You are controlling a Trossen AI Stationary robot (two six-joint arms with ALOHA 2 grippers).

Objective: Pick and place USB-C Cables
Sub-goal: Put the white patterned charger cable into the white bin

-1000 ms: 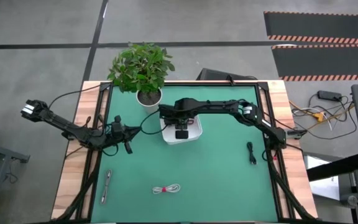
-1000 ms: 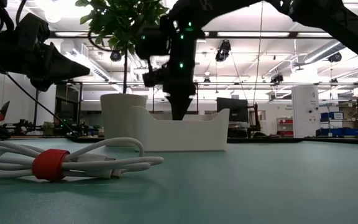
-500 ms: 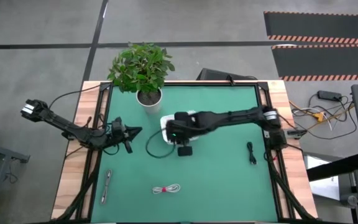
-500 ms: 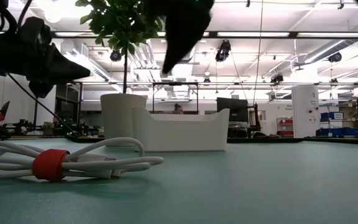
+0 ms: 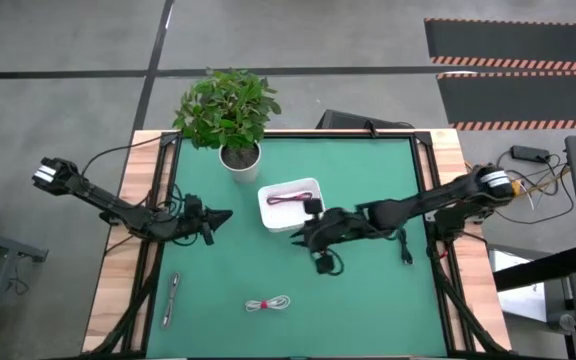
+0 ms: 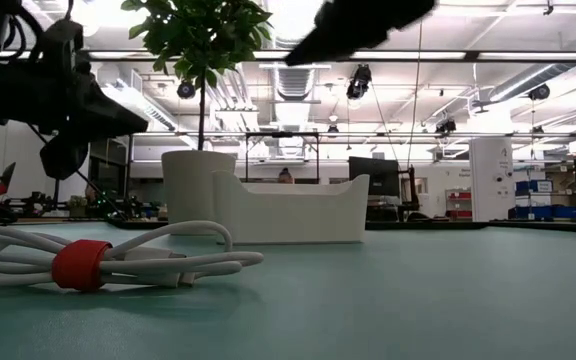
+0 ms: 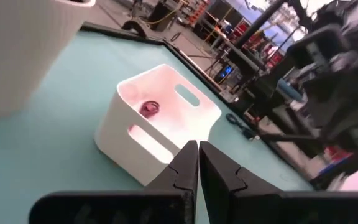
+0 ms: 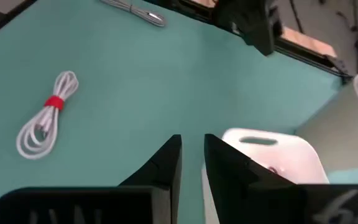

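A white bin (image 5: pixel 290 204) stands mid-table with the dark red cable (image 5: pixel 288 197) lying inside; the left wrist view shows it too (image 7: pixel 149 109). The white cable with a red tie (image 5: pixel 269 303) lies near the table's near edge (image 8: pixel 45 115) (image 6: pixel 78 262). The silver-grey cable (image 5: pixel 171 298) lies at the near left. My right gripper (image 5: pixel 298 238) hovers nearly shut just near-right of the bin, holding nothing (image 8: pixel 191 152). My left gripper (image 5: pixel 213 216) is shut, left of the bin (image 7: pixel 197 152).
A potted plant (image 5: pixel 230 110) stands in its white pot (image 5: pixel 239 155) behind the bin. A thin black cable (image 5: pixel 405 245) lies near the table's right edge. Green mat lies bare between the bin and the white cable.
My right gripper has risen out of the bin and pulled back toward the table's near right, the arm swinging high over the mat. The dark red cable now shows lying in the bin. My left arm has barely shifted, but its gripper has turned.
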